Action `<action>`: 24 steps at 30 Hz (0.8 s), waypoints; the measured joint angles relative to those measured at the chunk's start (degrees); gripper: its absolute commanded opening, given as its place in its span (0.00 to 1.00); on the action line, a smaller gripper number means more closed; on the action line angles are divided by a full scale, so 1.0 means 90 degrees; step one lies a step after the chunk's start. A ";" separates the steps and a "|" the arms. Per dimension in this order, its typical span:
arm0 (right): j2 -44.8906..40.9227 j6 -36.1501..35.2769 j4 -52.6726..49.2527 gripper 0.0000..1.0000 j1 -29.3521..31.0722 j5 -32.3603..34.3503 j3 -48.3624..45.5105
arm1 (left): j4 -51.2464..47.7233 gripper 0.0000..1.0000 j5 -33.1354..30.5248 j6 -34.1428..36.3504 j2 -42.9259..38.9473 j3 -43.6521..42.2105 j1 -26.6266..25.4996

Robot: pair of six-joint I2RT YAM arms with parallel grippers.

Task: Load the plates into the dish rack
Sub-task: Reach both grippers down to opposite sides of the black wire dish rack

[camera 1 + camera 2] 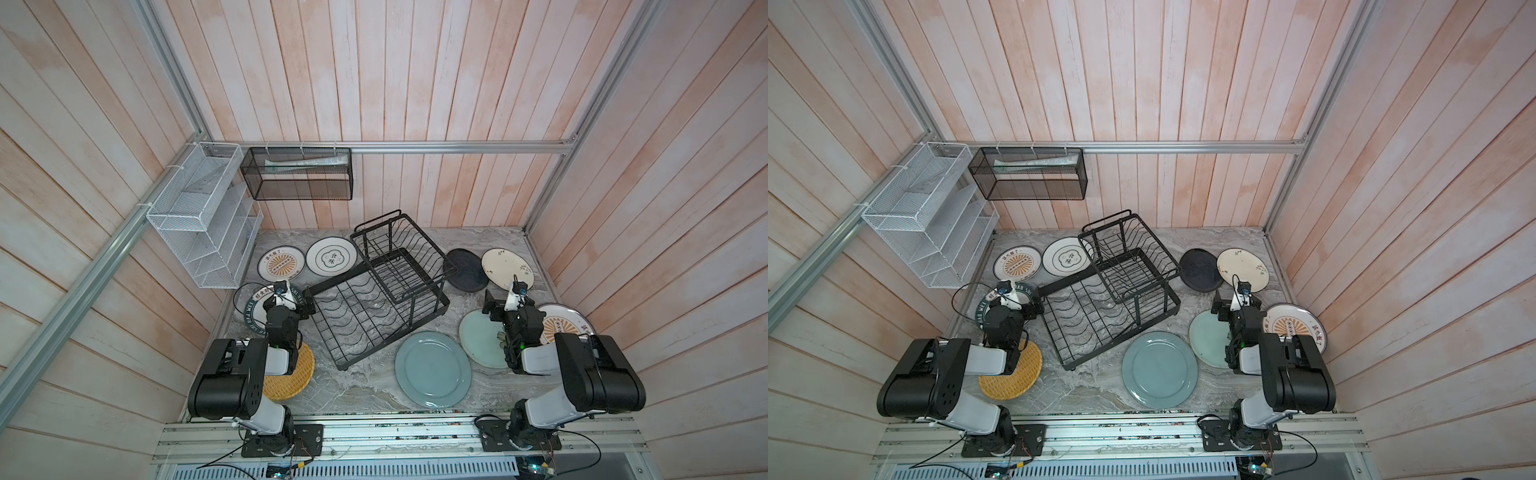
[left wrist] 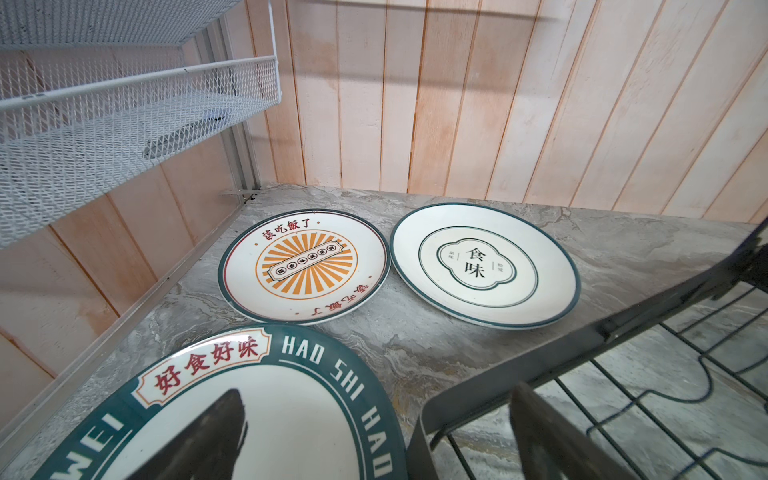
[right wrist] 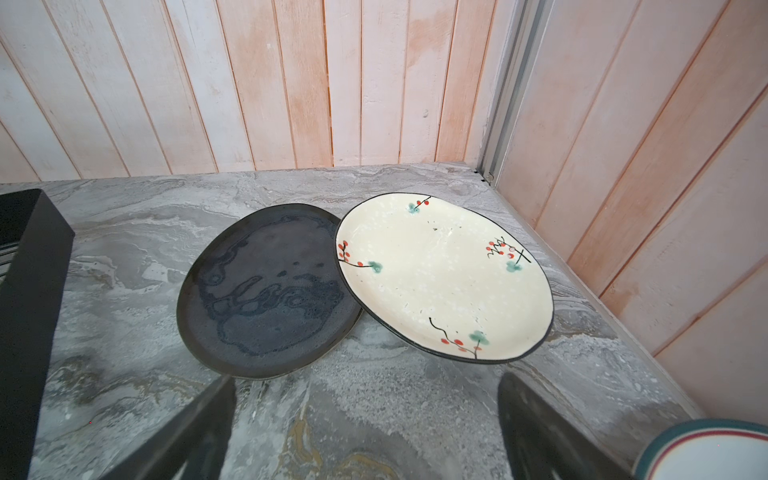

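Note:
The black wire dish rack (image 1: 345,320) stands slantwise mid-table with bare slots. Plates lie flat around it: two white printed ones (image 1: 281,263) (image 1: 331,255) at the back left, a black one (image 1: 465,270) and a cream one (image 1: 505,266) at the back right, a teal one (image 1: 432,370) and a pale green one (image 1: 478,338) in front. My left gripper (image 2: 378,436) hangs open over a green-rimmed plate (image 2: 266,415) and the rack's corner (image 2: 428,411). My right gripper (image 3: 370,432) is open above bare table, just short of the black plate (image 3: 266,291).
A yellow ribbed plate (image 1: 293,376) lies partly under the left arm, a sunburst plate (image 1: 561,324) beside the right arm. A white mesh organizer (image 1: 199,220) and a black mesh basket (image 1: 299,174) hang on the wall rails. Wooden walls close three sides.

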 measured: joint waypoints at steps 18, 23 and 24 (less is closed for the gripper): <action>-0.1948 0.1076 -0.2436 0.98 0.0250 0.0823 0.1027 | -0.3242 1.00 -0.1098 -0.1064 -0.2186 0.1387 -0.0061; -0.2433 0.2941 -0.4643 0.98 -0.0245 0.0663 0.1904 | -0.5872 1.00 -0.1124 -0.3264 -0.3517 0.2331 0.0063; -0.2477 0.3262 -0.4964 0.98 -0.0447 0.0423 0.2035 | -0.6222 1.00 -0.0748 -0.3536 -0.3750 0.2356 0.0138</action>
